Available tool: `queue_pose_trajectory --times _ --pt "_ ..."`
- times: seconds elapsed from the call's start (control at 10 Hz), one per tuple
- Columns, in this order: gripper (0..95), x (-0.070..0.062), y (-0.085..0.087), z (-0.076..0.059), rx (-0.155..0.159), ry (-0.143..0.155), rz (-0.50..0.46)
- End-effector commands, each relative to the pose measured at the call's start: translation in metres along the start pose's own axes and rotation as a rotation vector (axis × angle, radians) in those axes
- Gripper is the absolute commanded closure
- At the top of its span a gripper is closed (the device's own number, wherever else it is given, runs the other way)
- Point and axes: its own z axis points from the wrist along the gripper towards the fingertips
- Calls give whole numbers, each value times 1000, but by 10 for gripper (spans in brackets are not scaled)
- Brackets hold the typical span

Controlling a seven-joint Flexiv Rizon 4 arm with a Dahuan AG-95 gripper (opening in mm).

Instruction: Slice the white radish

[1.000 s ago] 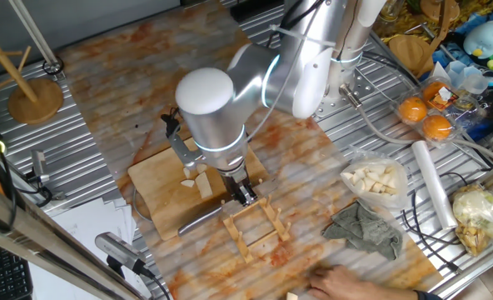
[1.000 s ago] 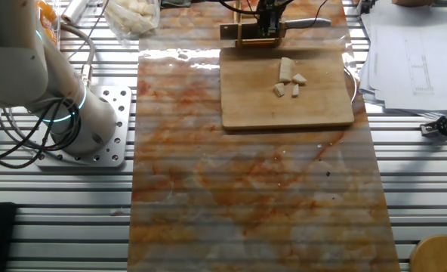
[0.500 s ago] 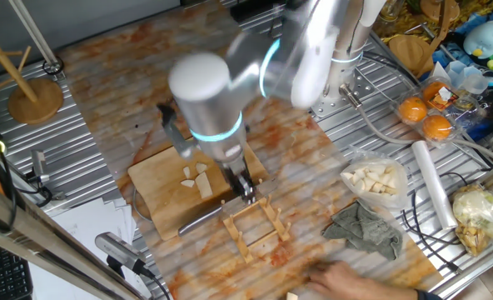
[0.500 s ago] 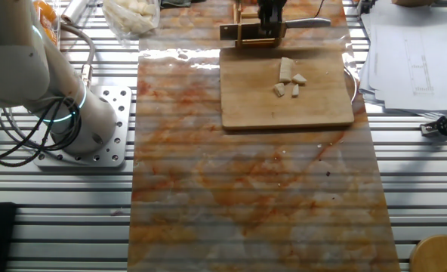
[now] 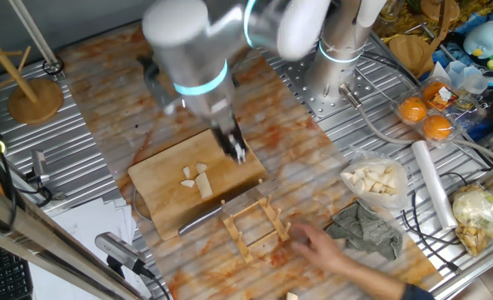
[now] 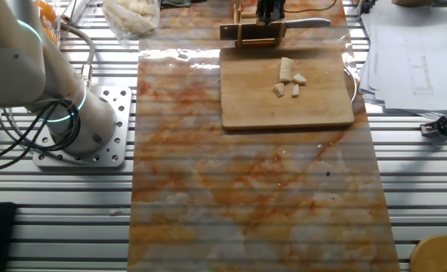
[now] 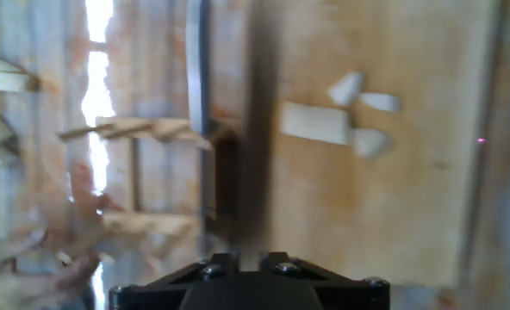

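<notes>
**Radish in pieces on the board, knife on its rack**

The desk (image 6: 254, 196) under me was covered with an orange-stained sheet, and it carried everything I needed close together. The wooden cutting board (image 5: 167, 187) lay flat near the middle, so that cutting had a firm base. Just beside its edge stood the small wooden rack (image 5: 255, 223), and the knife (image 5: 198, 218) lay across it with the blade along the board edge. I judged it was placed there to keep the blade off the desk and easy to reach.

A person's hand (image 5: 326, 246) reached toward the rack from the near side; for what purpose I could not tell.

My gripper (image 5: 236, 152) hung over the far corner of the board, apart from the knife. The picture was blurred there, but the jaws stood partly open, and they held nothing.

The white radish (image 6: 286, 69) rested on the board as one longer stick with three short chunks beside it. I judged the slicing partly done.
</notes>
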Motion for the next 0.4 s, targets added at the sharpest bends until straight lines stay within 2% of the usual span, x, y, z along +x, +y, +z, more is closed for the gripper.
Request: queue_pose_trajectory --times 0.1,0.2,0.4 --pt "950 40 -56 -13 2 3 -42" --pt "950 52 -67 -10 0 2 -73" --pt "950 58 -70 -6 -2 -9 -97"
